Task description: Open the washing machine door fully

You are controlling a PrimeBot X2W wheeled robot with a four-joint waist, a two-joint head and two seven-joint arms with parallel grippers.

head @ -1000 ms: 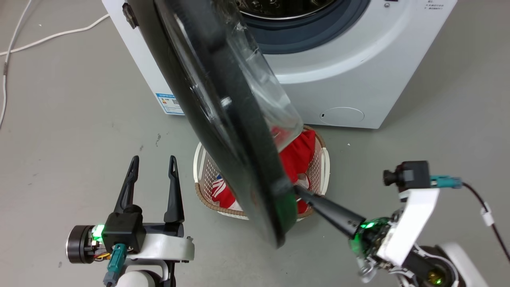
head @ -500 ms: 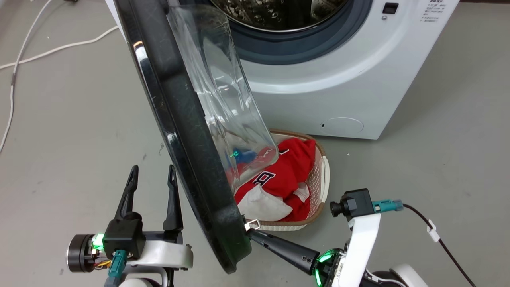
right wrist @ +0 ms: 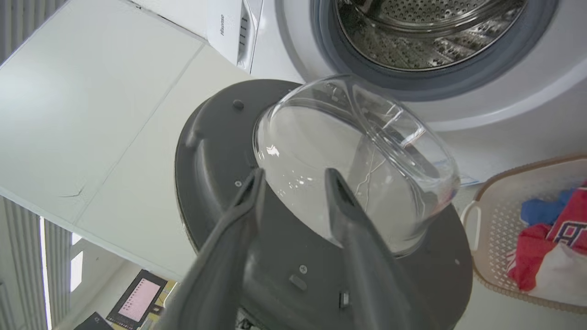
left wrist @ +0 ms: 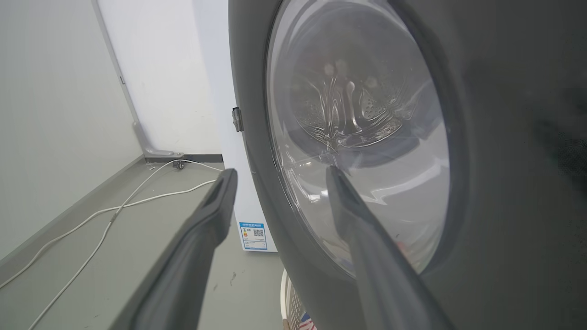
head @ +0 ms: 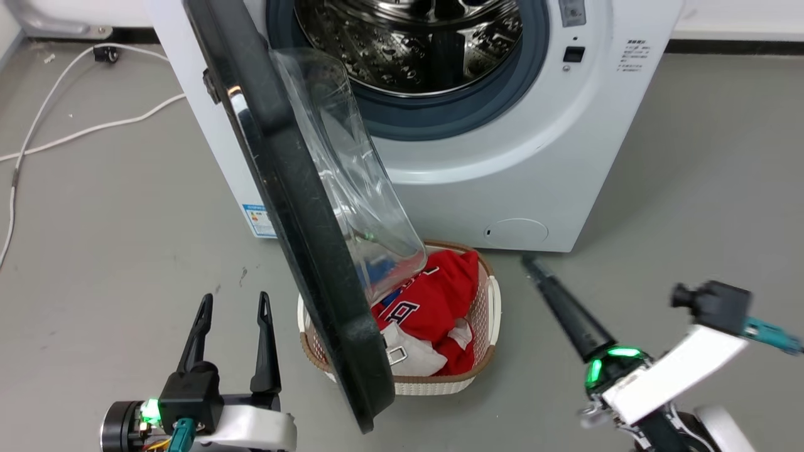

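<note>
1. Black plastic round clear glass: the door (head: 301,238) stands roughly square to the washer (head: 565,157), hinged at the 9 o'clock side of the opening. From the head you see it edge-on. Its long line runs from 11 o'clock down to 5 o'clock, and its free end hangs over the basket (head: 496,295).
2. Your left gripper (head: 233,298) sits at 7 o'clock, fingers spread wide and empty. The door's outer face lies just beside it at 3 o'clock, not touching. In the left wrist view that face (left wrist: 504,137) rises at 3 o'clock of the gripper (left wrist: 280,173).
3. Your right gripper (head: 531,263) sits at 4 o'clock and is well apart from the door, which lies at its 9 o'clock. Its wrist view shows the gripper (right wrist: 293,176) with a moderate gap and nothing held, pointing at the inner face (right wrist: 220,151) and the bowl (right wrist: 348,156).
4. The rest of the swing looks to run toward 9 o'clock. The left gripper is nearer, but it stands on the side the door must sweep into. The right one faces the side you would push.
5. For writing, "Hisense" reads on the drawer (right wrist: 223,27). A blue-and-white sticker (head: 257,220) with a QR code sits on the washer's side (left wrist: 253,233), its text too small to read. The print at 3 o'clock of the opening is also too small. The red shirt (head: 433,295) bears white letters, but you cannot make out a word.
</note>
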